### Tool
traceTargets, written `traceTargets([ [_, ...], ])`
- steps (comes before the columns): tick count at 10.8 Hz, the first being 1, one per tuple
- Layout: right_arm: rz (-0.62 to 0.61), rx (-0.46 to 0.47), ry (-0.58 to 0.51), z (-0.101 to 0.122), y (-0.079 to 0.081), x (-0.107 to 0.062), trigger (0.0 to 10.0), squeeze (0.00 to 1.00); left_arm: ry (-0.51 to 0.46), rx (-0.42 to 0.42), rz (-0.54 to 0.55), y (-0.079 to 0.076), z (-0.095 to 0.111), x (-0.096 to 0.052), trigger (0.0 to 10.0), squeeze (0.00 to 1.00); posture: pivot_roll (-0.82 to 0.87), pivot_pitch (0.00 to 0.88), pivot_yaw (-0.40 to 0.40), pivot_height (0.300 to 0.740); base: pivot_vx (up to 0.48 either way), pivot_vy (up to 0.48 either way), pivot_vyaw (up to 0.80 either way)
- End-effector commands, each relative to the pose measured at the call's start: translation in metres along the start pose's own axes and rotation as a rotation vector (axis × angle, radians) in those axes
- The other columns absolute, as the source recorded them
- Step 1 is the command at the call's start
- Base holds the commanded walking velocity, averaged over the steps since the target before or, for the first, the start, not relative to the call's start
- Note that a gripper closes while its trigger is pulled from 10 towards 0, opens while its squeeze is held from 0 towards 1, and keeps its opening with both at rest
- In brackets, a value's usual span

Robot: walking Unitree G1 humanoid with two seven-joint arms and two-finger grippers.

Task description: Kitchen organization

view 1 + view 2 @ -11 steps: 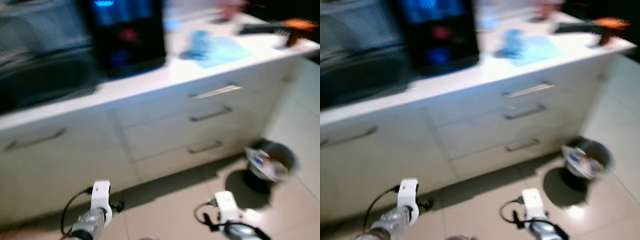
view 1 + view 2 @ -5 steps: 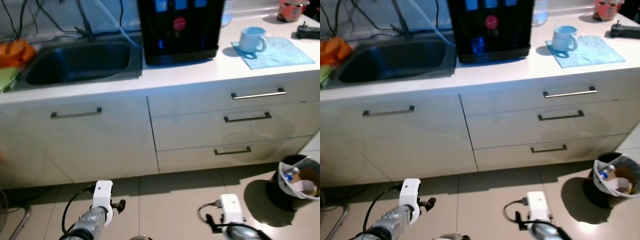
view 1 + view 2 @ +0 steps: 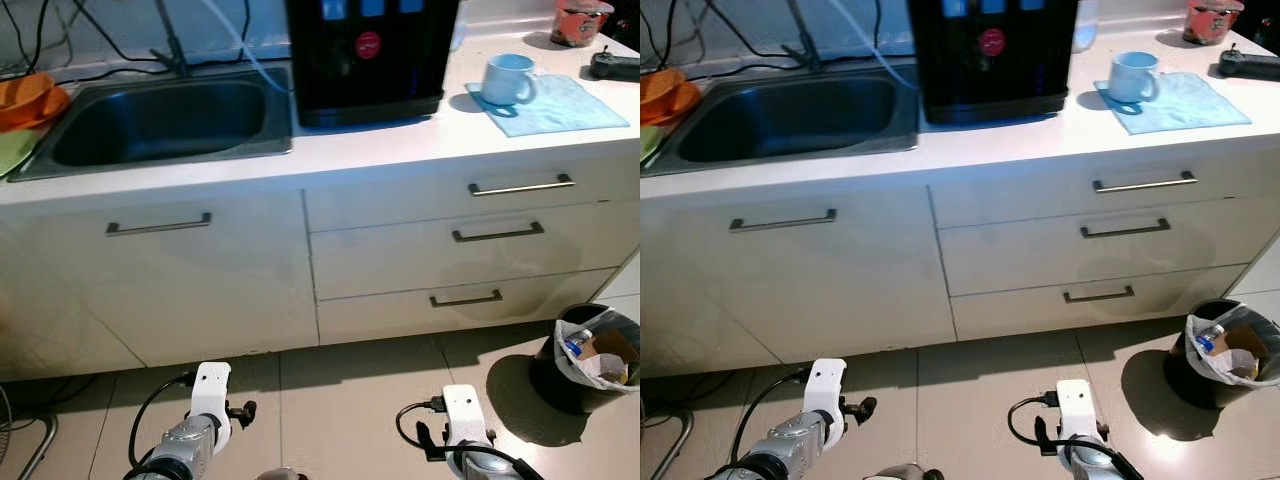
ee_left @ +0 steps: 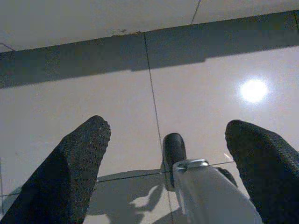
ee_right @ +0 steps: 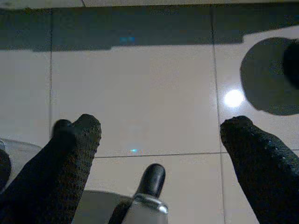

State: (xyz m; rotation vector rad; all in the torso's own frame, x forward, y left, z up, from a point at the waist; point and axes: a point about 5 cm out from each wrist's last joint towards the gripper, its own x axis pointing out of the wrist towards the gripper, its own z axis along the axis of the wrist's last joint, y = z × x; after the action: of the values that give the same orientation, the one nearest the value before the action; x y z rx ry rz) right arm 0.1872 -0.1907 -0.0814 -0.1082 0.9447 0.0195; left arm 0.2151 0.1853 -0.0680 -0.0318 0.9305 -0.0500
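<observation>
A white counter (image 3: 400,140) runs across in front of me. A steel sink (image 3: 160,125) is set in its left part, and a black water dispenser (image 3: 370,55) stands beside it. A light blue mug (image 3: 505,78) rests on a blue cloth (image 3: 575,105) to the right. Both arms hang low over the tiled floor, the left arm (image 3: 205,400) and the right arm (image 3: 460,415). My left gripper (image 4: 167,126) is open over bare tile, holding nothing. My right gripper (image 5: 162,122) is likewise open with nothing in it.
Orange bowls (image 3: 30,100) sit left of the sink. A red container (image 3: 580,20) and a black object (image 3: 615,65) are at the counter's far right. Three drawers (image 3: 500,232) and a cupboard door (image 3: 158,260) face me. A lined waste bin (image 3: 590,355) stands on the floor at the right.
The head view has swung and settled from a tilted blur into a sharp, square look at the counter. Both arms still hang low, but have shifted and turned a little.
</observation>
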Motion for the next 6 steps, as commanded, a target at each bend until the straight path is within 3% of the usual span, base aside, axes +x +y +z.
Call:
traceTargets([
  [1, 0.058, 0.010, 0.015, 0.002, 0.007, 0.001, 10.0, 0.00, 0.011, 0.009, 0.015, 0.007, -0.001, -0.001, 10.0, 0.00, 0.07, 0.000, 0.097, 0.740, 0.000, 0.480, 0.00],
  [4, 0.126, 0.028, 0.028, -0.004, 0.013, 0.000, 10.0, 0.00, 0.015, 0.023, 0.008, 0.006, -0.001, -0.001, 10.0, 0.00, 0.07, 0.000, 0.092, 0.740, 0.000, 0.480, 0.00],
  [6, 0.137, 0.026, 0.015, 0.004, 0.018, 0.002, 10.0, 0.00, 0.015, 0.032, 0.008, 0.006, -0.001, -0.001, 10.0, 0.00, 0.07, 0.000, 0.092, 0.740, 0.000, 0.480, 0.00],
])
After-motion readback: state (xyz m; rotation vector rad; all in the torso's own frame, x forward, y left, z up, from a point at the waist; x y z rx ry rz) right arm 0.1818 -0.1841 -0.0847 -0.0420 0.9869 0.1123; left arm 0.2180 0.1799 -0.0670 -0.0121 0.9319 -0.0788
